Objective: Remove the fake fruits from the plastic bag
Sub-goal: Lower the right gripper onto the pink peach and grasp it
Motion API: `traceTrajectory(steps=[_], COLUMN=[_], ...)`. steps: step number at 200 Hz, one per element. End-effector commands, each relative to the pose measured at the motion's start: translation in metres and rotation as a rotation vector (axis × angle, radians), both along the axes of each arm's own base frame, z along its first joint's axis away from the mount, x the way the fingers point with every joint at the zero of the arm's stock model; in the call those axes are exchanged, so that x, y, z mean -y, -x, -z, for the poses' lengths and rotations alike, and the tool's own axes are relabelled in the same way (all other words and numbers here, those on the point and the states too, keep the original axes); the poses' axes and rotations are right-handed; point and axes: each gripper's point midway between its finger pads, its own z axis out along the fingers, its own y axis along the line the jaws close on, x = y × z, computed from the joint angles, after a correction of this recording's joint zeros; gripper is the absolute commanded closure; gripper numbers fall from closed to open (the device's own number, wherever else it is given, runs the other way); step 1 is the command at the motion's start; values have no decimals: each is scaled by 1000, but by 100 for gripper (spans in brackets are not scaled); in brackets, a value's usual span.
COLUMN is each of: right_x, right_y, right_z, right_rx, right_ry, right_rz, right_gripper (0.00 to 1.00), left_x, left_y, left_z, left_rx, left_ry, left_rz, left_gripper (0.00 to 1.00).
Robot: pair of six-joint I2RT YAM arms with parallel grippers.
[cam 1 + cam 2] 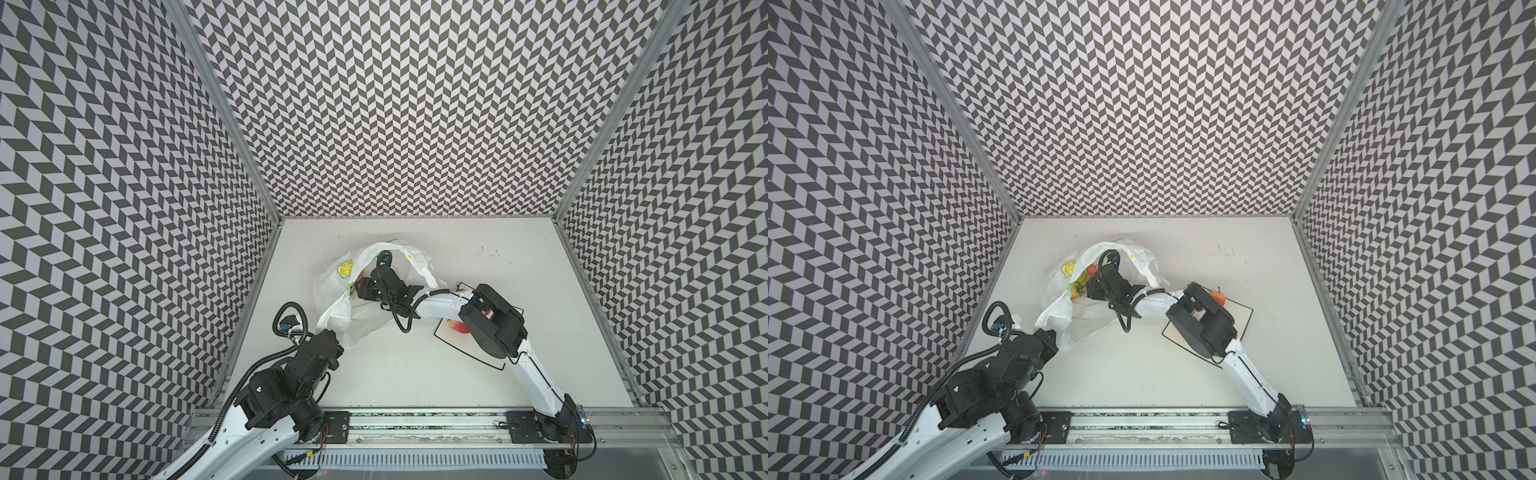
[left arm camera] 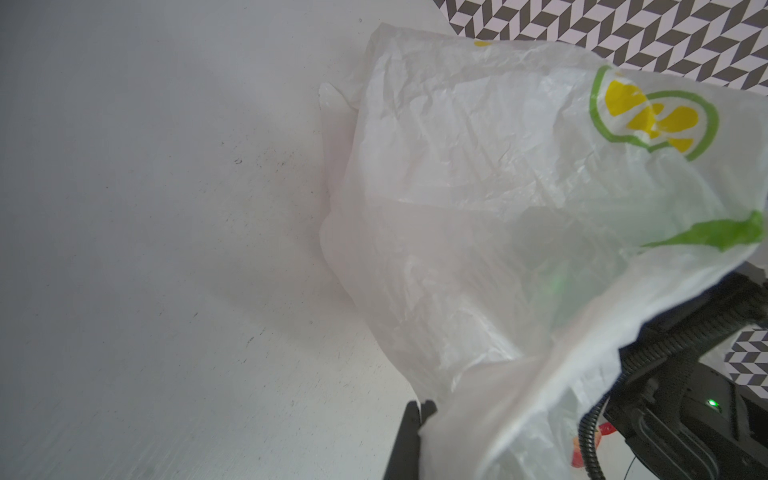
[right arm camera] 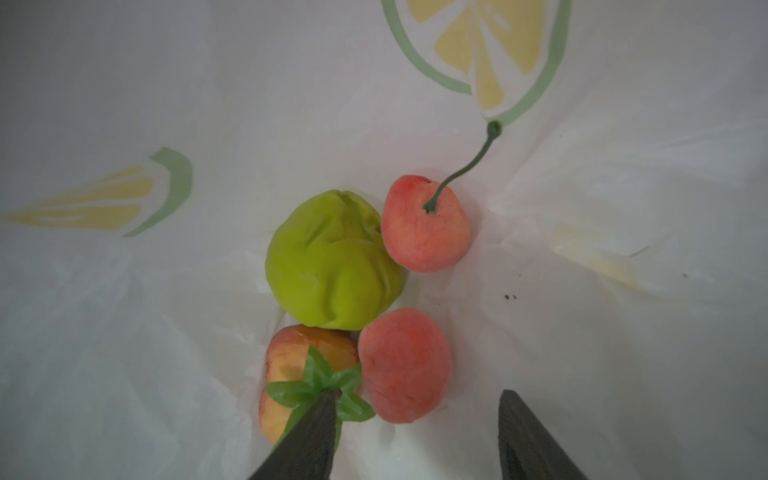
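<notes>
The right gripper (image 3: 417, 399) is inside the plastic bag (image 3: 166, 332), its jaws standing partly apart and clamping nothing. One finger (image 3: 311, 436) overlaps the green cap of a strawberry (image 3: 291, 361); whether it touches cannot be told. Just ahead of the gap between the fingers lies a round red cherry (image 3: 405, 365). Beyond these two sits the yellow-green pear (image 3: 332, 266), touching both. Beside the pear and a little farther out is a second cherry (image 3: 424, 226), its thin green stem pointing away from the gripper. Farthest, on the bag's wall, is a pale lemon-slice print (image 3: 482, 50) ringed in green.

The left gripper (image 2: 422, 412) is closed tight, pinching the bag's edge. The film spreads away from its tips and carries a yellow lemon print (image 2: 652, 116) and a green leaf stroke (image 2: 715, 235).

Well behind the right gripper, half under its arm, a red-and-yellow fruit (image 1: 457, 327) lies on the black-bordered sheet (image 1: 461, 348).
</notes>
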Motion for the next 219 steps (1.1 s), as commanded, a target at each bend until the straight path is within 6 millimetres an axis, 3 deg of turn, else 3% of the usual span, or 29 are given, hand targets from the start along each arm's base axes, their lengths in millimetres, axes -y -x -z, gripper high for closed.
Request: traceTrajectory(steps=[1,71,108,137,169,197,219], right_x=[-15,-25,-24,-23,-22,-12,2], right_y=[-2,-9,-7,-3,5,24,44], right_z=[-1,30,30,14,-25,-59,-74], right_rx=[-9,-56,-61,-48,-12,33,67], right_ry=[-57,-36,-43,-62,-110,-152,-161], right_rz=[-13,-5,-7,-23,-65,-93,-113], right_gripper=[41,45,53,56,57,58,58], left_x=[-3,2,2,3,5,9,12], left_y=[0,-2,-2,-3,-4,-7,-9], left_z=[-6,-7,-7,-7,-4,-2,-1], left_rx=[16,31,33,37,40,50,59], left_ry=[-3,14,15,19,24,34,39], left_rz=[-9,8,9,9,13,19,24], left_gripper=[100,100,100,100,100,100,100])
